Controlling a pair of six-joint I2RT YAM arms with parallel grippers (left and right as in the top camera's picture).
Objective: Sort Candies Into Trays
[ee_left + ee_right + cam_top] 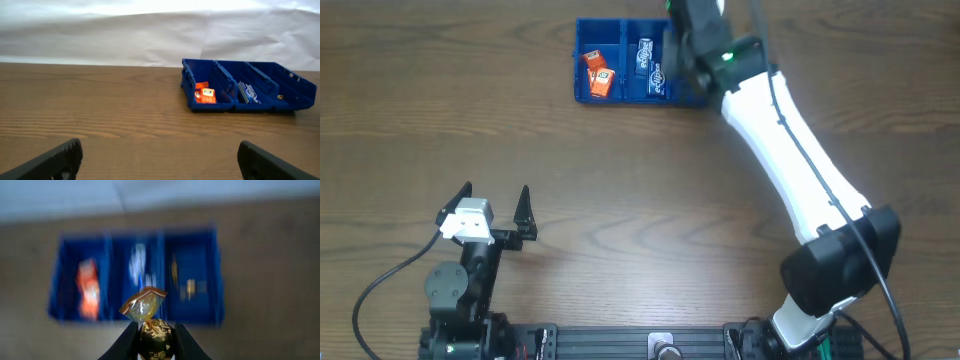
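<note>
A blue tray with three compartments stands at the far side of the table. Its left compartment holds orange candies, the middle one blue-and-white candies. In the right wrist view a gold-wrapped candy is pinched in my right gripper, above the tray, whose right compartment has small gold pieces. From above, my right gripper covers the tray's right end. My left gripper stands open near the front left, far from the tray.
Bare wooden tabletop lies between the left gripper and the tray. A white backdrop rises behind the table's far edge.
</note>
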